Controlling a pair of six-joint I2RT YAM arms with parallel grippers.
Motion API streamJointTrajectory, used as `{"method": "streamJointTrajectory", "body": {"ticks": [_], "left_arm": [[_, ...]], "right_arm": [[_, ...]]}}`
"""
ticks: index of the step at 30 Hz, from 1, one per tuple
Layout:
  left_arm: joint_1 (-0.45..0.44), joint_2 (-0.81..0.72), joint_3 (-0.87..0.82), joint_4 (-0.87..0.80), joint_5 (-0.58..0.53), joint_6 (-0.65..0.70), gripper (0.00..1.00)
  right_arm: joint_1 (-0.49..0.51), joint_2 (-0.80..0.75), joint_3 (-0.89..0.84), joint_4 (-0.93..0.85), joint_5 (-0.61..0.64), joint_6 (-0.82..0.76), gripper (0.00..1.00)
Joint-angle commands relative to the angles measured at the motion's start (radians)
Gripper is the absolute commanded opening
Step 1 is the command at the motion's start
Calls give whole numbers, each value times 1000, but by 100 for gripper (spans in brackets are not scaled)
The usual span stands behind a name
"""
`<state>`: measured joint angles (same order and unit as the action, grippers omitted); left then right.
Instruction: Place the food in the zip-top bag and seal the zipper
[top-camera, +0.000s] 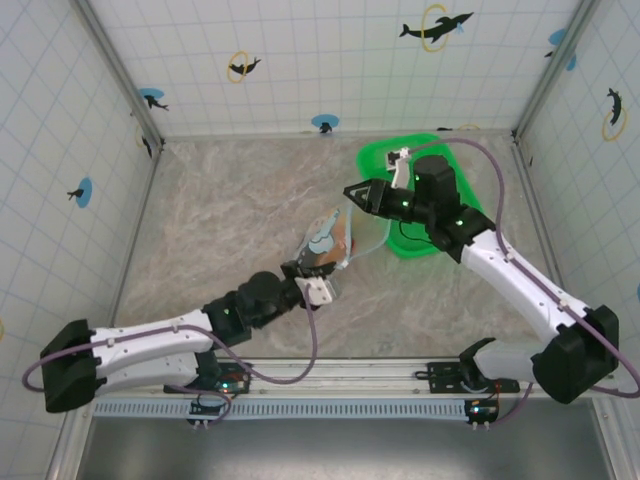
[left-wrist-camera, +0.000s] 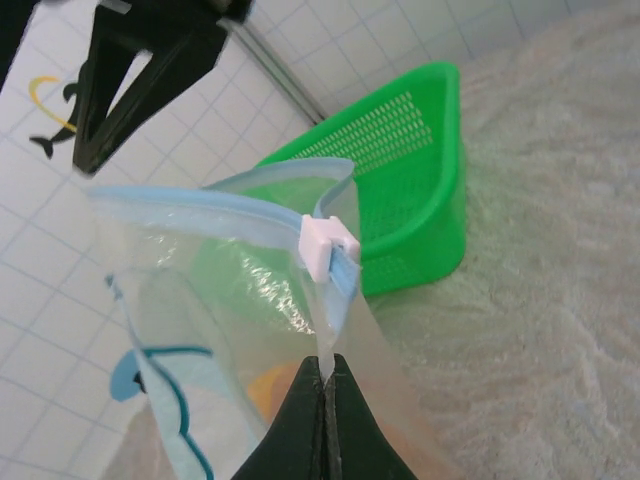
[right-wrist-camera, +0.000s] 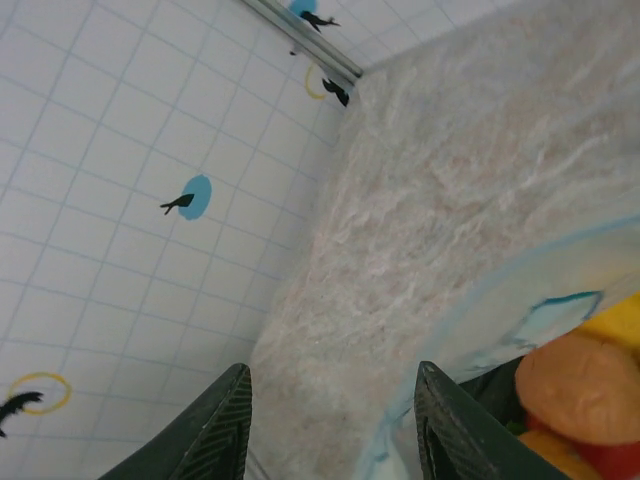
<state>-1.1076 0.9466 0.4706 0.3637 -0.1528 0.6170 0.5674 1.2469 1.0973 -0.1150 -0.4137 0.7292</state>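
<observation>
The zip-top bag (top-camera: 338, 232) is held up off the table, mouth towards the right arm. My left gripper (top-camera: 318, 272) is shut on the bag's clear edge just below the white slider (left-wrist-camera: 327, 246) of the light blue zipper (left-wrist-camera: 200, 206); its jaws (left-wrist-camera: 326, 366) meet on the plastic. The food lies inside the bag: an orange piece (right-wrist-camera: 575, 386), a yellow one (right-wrist-camera: 622, 320) and a blurred orange one (left-wrist-camera: 270, 386). My right gripper (right-wrist-camera: 330, 388) hangs open above the bag's mouth with nothing between its fingers (left-wrist-camera: 92, 110). The bag's rim (right-wrist-camera: 480, 300) runs beside its right finger.
A green plastic basket (top-camera: 385, 155) stands at the back right, under the right arm, and also behind the bag (left-wrist-camera: 410, 180). Tiled walls close in the table on three sides. Bare marbled tabletop (top-camera: 220, 220) lies to the left.
</observation>
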Motion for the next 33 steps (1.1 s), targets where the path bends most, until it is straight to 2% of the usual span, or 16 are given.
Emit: {"method": "streamJointTrajectory", "body": {"ticks": [1, 3, 6, 9, 10, 12, 17, 20, 23, 29, 33], "left_arm": [[115, -30, 97, -280, 299, -196, 0], [174, -13, 158, -365, 365, -225, 0], [247, 3, 210, -432, 483, -261, 0], [303, -1, 232, -436, 585, -301, 0], [323, -9, 235, -430, 618, -309, 0], [365, -27, 235, -411, 667, -332, 0], [470, -47, 269, -405, 816, -359, 0], [494, -36, 287, -442, 860, -345, 0], [510, -48, 266, -446, 877, -343, 0], [543, -77, 222, -431, 903, -356, 0], [548, -97, 194, -430, 902, -367, 0]], "right_arm": [[0, -61, 74, -84, 82, -285, 45], [7, -73, 96, -114, 132, -414, 44], [14, -97, 87, -87, 95, -583, 44], [100, -111, 91, -139, 106, -927, 38], [126, -109, 102, -163, 135, -1006, 38], [137, -96, 135, -204, 102, -1094, 37], [140, -61, 186, -273, -82, -1234, 37], [164, -31, 210, -351, -115, -1279, 45], [178, -33, 154, -347, -159, -1280, 52], [185, -13, 70, -258, -53, -1283, 56], [177, 38, 107, -287, -89, -1308, 54]]}}
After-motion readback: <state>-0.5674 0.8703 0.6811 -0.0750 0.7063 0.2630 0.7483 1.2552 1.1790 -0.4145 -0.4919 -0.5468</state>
